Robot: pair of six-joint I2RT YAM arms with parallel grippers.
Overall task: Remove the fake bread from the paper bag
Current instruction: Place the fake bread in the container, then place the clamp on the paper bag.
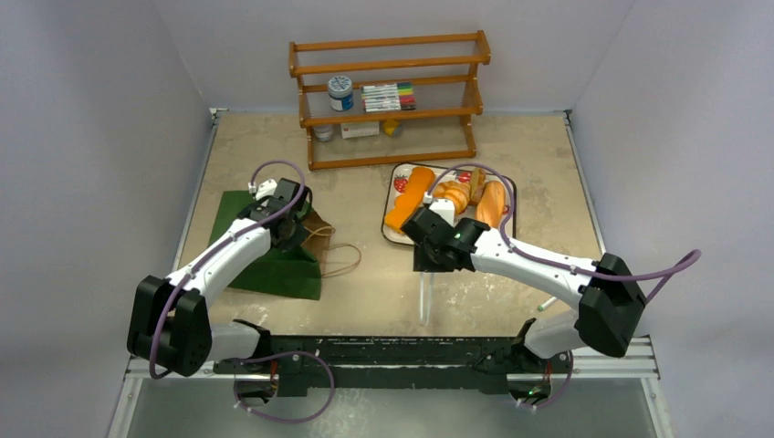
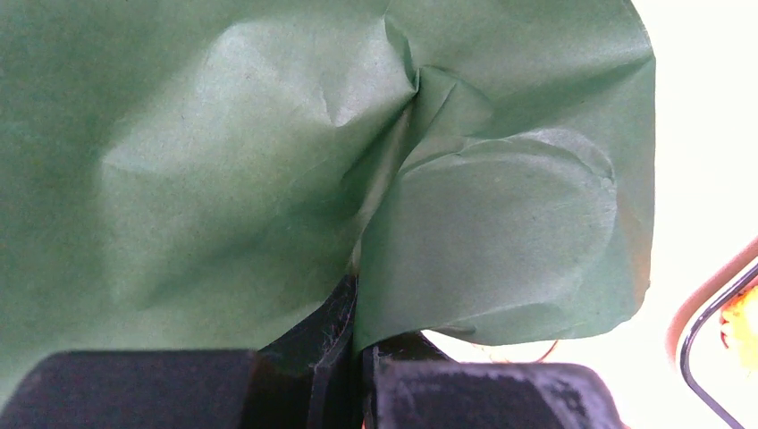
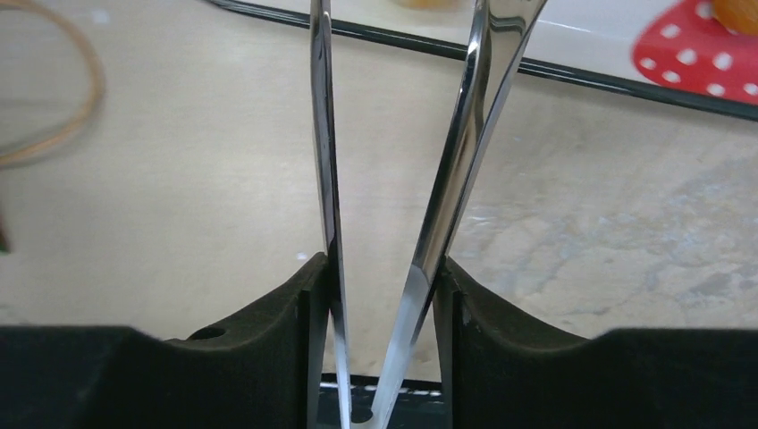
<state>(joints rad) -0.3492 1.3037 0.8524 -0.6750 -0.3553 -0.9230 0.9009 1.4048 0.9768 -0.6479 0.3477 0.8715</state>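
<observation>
Pinching a crumpled fold of the dark green paper bag, the left gripper sits by the bag's brown-lined mouth, near the table's left edge. The fake bread lies on the strawberry tray, apart from the bag, with bare tabletop and the loose string handles between. The right gripper clamps metal tongs, blades spread, beside the tray's near black rim.

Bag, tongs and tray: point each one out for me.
bag (image 1: 287,274), top view, flat green side.
tongs (image 3: 474,134), right wrist view, right blade.
tray (image 3: 581,40), right wrist view, bare white surface.
</observation>
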